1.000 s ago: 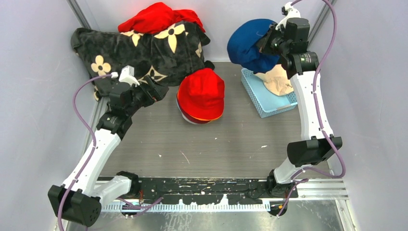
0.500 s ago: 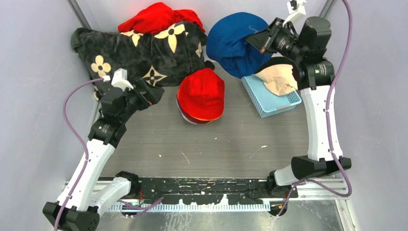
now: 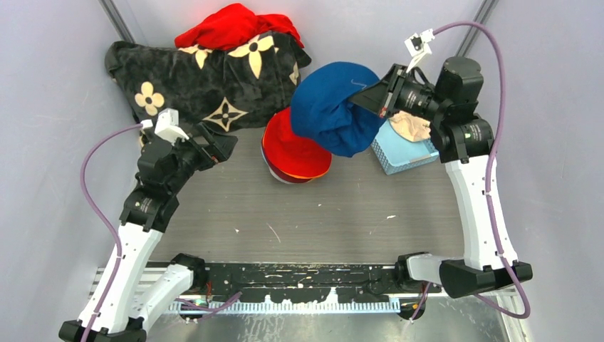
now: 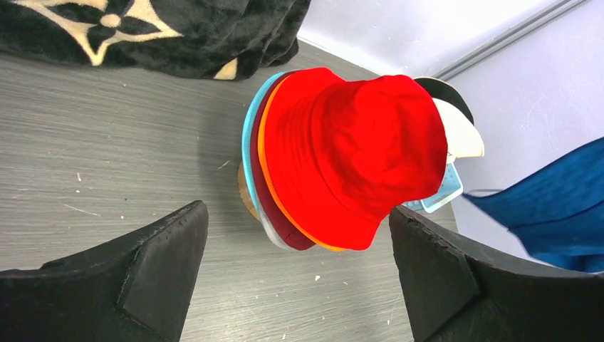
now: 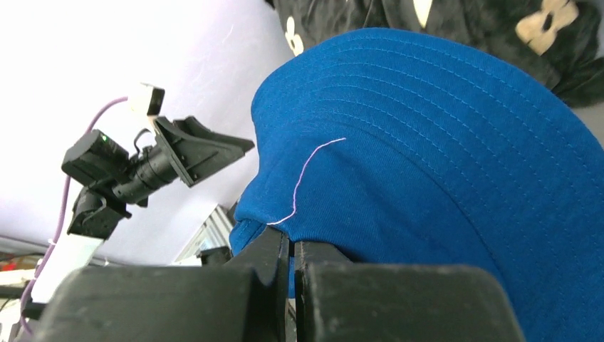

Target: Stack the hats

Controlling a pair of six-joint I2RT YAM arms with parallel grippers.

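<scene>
Right now, royal blue hat [image 3: 331, 107] hanging in air over far edge of hat stack [image 3: 290, 175], brim pinched in right hand [image 3: 367, 96], fingers clamping on cloth. Red hat [image 3: 298, 148] topping stack on worktop [image 3: 320, 214]. Left hand [image 3: 217, 142] hovering left of stack, fingers standing wide apart, gripping nothing. Cream hat [image 3: 413, 127] lying in blue basket [image 3: 399, 155] at right.

A royal blue hat [image 3: 331, 107] hangs aloft, overlapping the red hat [image 3: 293, 151] capping the nested pile [image 4: 265, 203]; a cream hat [image 3: 413, 127] lies rightward.
</scene>
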